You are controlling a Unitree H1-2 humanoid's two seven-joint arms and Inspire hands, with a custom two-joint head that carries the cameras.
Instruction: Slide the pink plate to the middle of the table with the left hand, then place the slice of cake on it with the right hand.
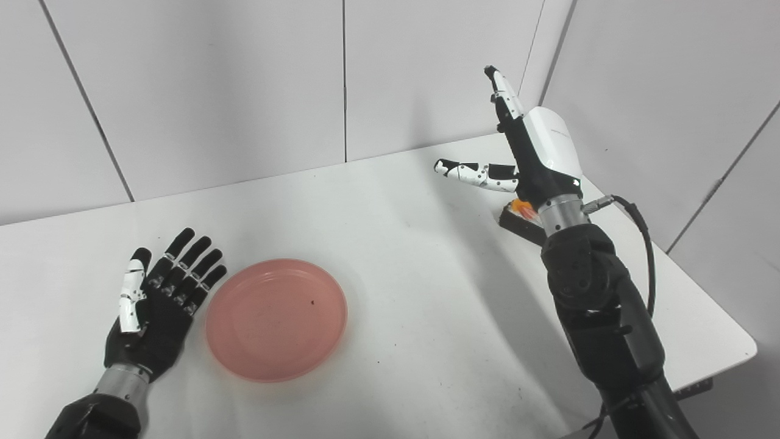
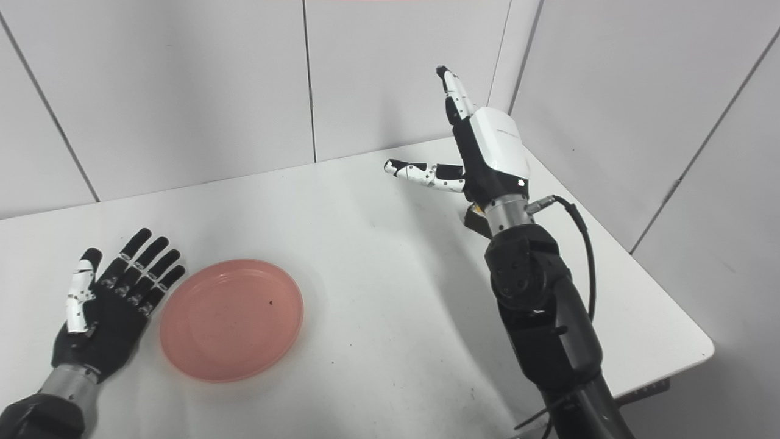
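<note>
Pink plate (image 1: 276,319) lies on the white table (image 1: 396,256), left of centre. The left hand (image 1: 159,299) rests beside it, palm up, fingers spread, empty. The right hand (image 1: 536,152) is raised, spread and empty, above the slice of cake (image 1: 518,218) near the table's right edge.

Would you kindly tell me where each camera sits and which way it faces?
Left eye view: on the head, looking down at the white table; both arms rise from the bottom edge.
Right eye view: beside it, same downward aim, scene shifted leftward.
Shared: pink plate, open left hand, raised right hand, cake slice mostly hidden.
</note>
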